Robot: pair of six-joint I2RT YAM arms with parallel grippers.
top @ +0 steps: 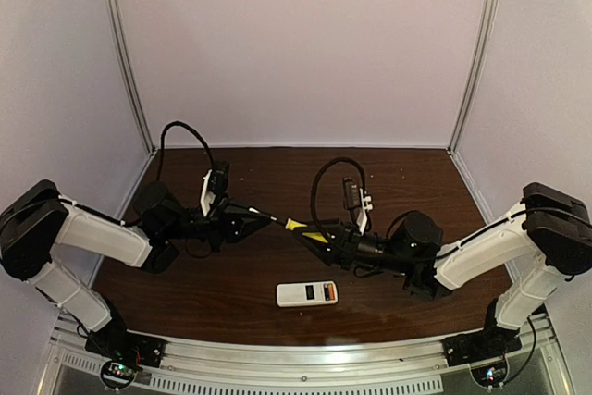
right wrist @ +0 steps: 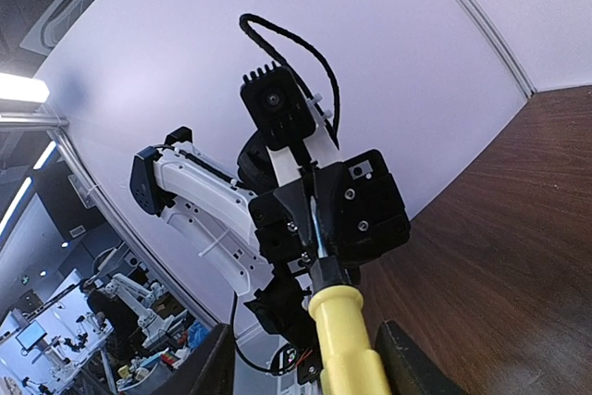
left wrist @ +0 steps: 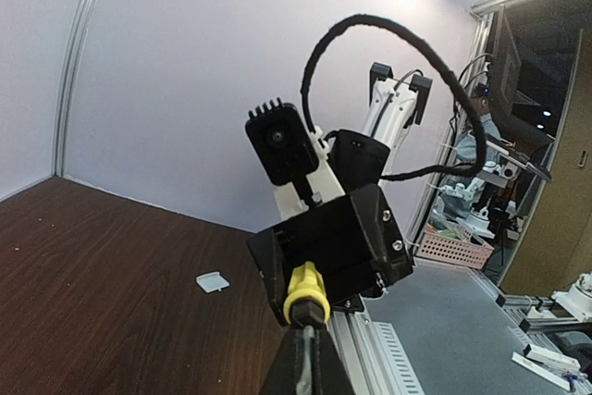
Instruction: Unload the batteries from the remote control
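The remote control (top: 307, 294) lies on the table near the front, back side up, with its dark recess open. An orange battery (top: 327, 293) shows in the recess; I cannot make out the dark battery. Both grippers are raised above the table behind the remote, tip to tip. My left gripper (top: 263, 216) (left wrist: 310, 335) is shut on the metal shaft of the yellow-handled screwdriver (top: 301, 227) (left wrist: 305, 289). My right gripper (top: 316, 237) (right wrist: 310, 335) is open around the yellow handle (right wrist: 344, 339), with a gap on one side.
A small white square cover piece (left wrist: 213, 281) lies on the brown table (top: 231, 293) beyond the grippers. White walls close the back and sides. A metal rail (top: 305, 358) runs along the near edge.
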